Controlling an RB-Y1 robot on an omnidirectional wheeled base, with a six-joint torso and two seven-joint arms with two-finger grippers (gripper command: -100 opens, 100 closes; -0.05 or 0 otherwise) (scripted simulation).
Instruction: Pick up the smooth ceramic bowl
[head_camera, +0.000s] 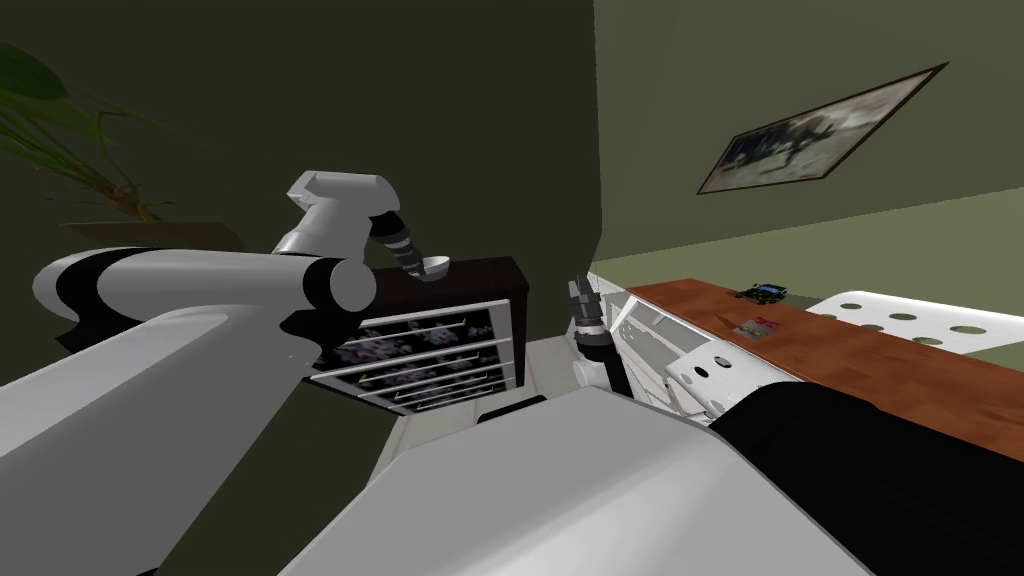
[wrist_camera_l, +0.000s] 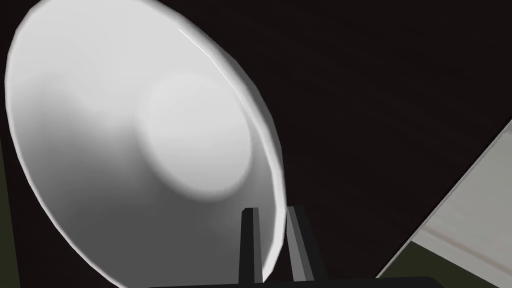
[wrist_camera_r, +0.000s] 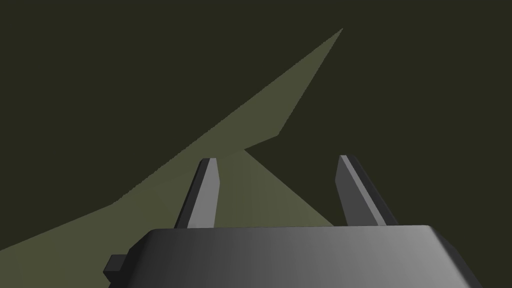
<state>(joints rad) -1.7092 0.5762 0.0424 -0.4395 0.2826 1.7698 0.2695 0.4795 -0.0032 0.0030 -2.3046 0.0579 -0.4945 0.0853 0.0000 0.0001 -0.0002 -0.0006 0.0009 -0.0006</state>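
Left hand (wrist_camera_l: 272, 212) pinches the thin rim of a smooth, round white bowl (wrist_camera_l: 150, 135), seemingly over a dark cabinet (head_camera: 482, 272).

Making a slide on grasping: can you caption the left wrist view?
Left claw pinches the rim of the white bowl, one finger inside, one outside, against a dark surface.

The bowl (wrist_camera_l: 150, 140) is plain white and smooth. It is round, with a wide flaring wall, a thin rim and a flat circular bottom. The jaws of the left gripper (wrist_camera_l: 272, 212) pinch its rim, one inside and one outside. It sits over the dark cabinet top (head_camera: 480, 272); I cannot tell whether it touches.
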